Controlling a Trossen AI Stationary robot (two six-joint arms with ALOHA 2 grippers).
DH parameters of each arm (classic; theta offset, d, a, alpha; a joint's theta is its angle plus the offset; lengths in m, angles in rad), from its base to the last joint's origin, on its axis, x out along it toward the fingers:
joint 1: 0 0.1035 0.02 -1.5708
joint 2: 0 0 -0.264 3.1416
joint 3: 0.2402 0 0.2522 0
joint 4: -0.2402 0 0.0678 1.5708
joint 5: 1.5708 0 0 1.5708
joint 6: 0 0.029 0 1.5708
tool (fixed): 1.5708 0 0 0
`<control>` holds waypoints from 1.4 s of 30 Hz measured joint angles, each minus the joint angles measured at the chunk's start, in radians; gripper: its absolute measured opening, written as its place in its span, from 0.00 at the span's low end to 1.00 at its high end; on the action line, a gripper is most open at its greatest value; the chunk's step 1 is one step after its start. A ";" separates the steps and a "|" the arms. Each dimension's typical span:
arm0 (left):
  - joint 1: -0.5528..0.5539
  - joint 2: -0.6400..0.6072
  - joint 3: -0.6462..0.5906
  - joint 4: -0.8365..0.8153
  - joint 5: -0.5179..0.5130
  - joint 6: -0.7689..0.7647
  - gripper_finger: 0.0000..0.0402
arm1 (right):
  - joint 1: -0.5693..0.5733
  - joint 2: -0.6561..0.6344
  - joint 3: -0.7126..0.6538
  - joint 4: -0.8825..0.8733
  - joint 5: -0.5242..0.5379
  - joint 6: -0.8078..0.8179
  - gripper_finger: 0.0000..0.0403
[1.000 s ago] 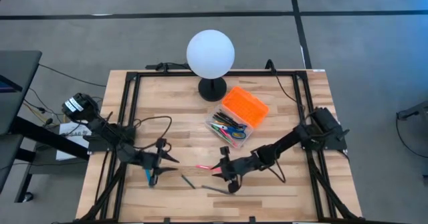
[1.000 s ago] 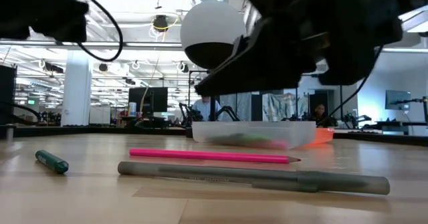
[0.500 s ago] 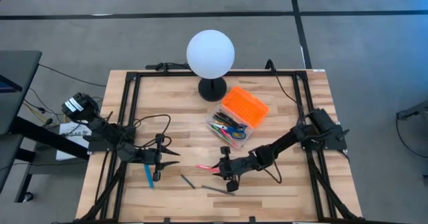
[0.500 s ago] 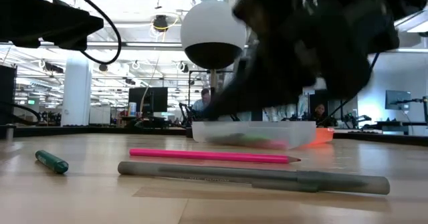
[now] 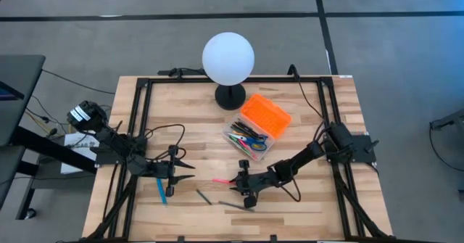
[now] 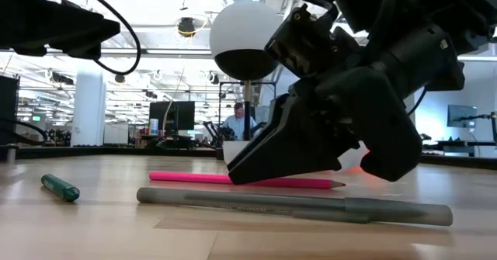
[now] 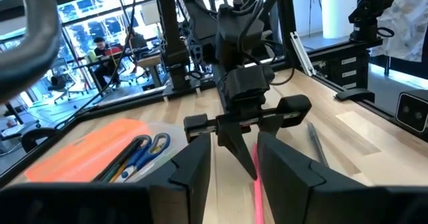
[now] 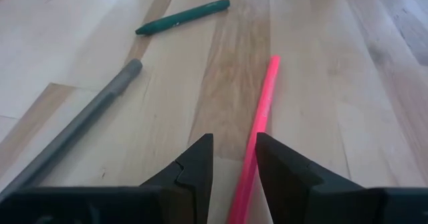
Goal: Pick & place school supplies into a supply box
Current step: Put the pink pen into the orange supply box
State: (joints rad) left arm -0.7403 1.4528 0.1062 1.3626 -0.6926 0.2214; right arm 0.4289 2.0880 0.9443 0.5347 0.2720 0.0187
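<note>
At the near middle of the table, the right gripper (image 8: 234, 167) hangs low with its fingers a narrow gap apart, holding nothing. The pink pencil (image 8: 257, 127) lies just to one side of that gap, its length running straight ahead, away from the fingers. The left gripper (image 5: 174, 172), likewise slightly spread and empty, waits farther left. The supply box (image 5: 255, 125) sits behind, its orange lid open. No writing is readable.

Right hand (image 6: 311, 147) hides most of the supply box (image 6: 353, 157) in the low view; pink pencil (image 8: 256, 132) runs under that hand's fingers, both its ends in sight.
</note>
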 joint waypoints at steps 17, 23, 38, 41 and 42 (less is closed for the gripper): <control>0.000 0.000 0.000 -0.009 0.000 -0.008 0.29 | 0.001 0.000 -0.001 -0.012 0.025 0.042 0.27; 0.000 0.000 0.000 -0.010 0.000 -0.008 0.29 | 0.001 -0.001 0.001 -0.056 0.078 0.116 0.27; 0.000 0.000 0.000 -0.010 0.000 -0.013 0.29 | 0.003 -0.006 0.003 -0.130 0.084 0.102 0.04; 0.000 0.000 0.000 -0.010 0.000 -0.013 0.29 | 0.004 -0.006 0.003 -0.133 0.077 0.086 0.02; 0.000 0.000 0.000 -0.011 0.000 -0.013 0.29 | 0.004 -0.006 0.003 -0.133 0.077 0.086 0.03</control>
State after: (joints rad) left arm -0.7403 1.4528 0.1066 1.3521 -0.6926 0.2081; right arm 0.4324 2.0823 0.9470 0.4019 0.3492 0.1043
